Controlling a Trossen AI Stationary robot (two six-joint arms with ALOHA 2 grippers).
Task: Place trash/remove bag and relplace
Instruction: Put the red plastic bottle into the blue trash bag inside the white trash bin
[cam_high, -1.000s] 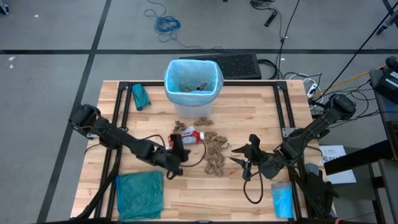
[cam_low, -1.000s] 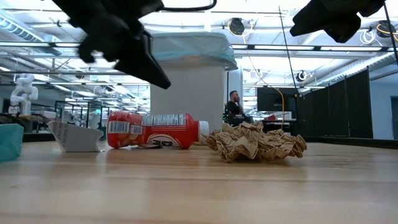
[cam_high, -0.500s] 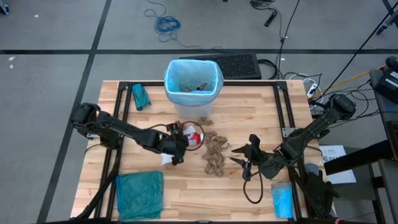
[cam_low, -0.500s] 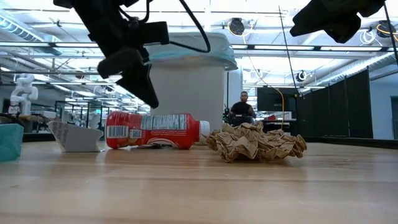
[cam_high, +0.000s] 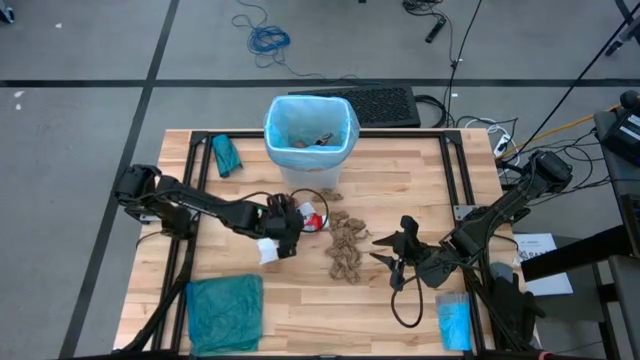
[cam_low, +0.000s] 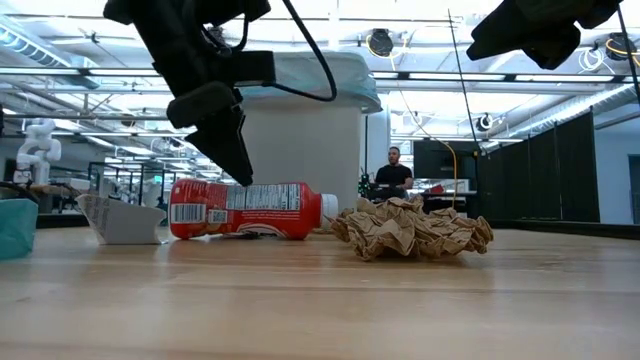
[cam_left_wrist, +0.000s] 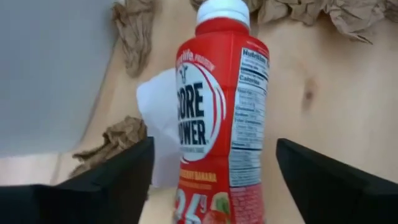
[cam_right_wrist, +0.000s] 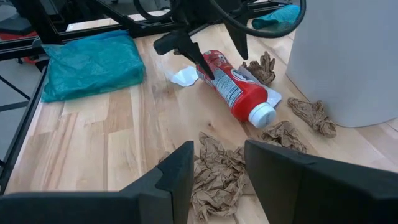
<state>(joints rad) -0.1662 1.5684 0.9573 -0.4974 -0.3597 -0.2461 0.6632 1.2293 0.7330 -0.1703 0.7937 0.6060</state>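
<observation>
We see the left gripper (cam_high: 288, 228) poised over the red-and-white bottle (cam_left_wrist: 217, 118), its fingers (cam_left_wrist: 112, 180) spread wide to either side of the body and not yet touching it; we judge this a line-up for a grasp across the bottle's width, since it lies on its side with the white cap pointing away from the wrist. A white paper scrap (cam_left_wrist: 158, 118) lies beneath and beside it. The crumpled brown paper (cam_low: 412, 228) sits on the desk (cam_high: 400, 180) just beside the cap end, with more scraps (cam_right_wrist: 313, 115) near the foot of the white bin (cam_high: 311, 135). The light blue liner (cam_high: 280, 115) is still fitted over the bin's rim, with some trash already inside.

The right gripper (cam_high: 392, 252) waits above the desk's right half, fingers parted and empty.

The desk is pale butcher-block wood; a teal-green bag (cam_high: 224, 312) lies folded at its near left corner. Behind is an open workshop where a person (cam_low: 392, 178) sits in the distance
</observation>
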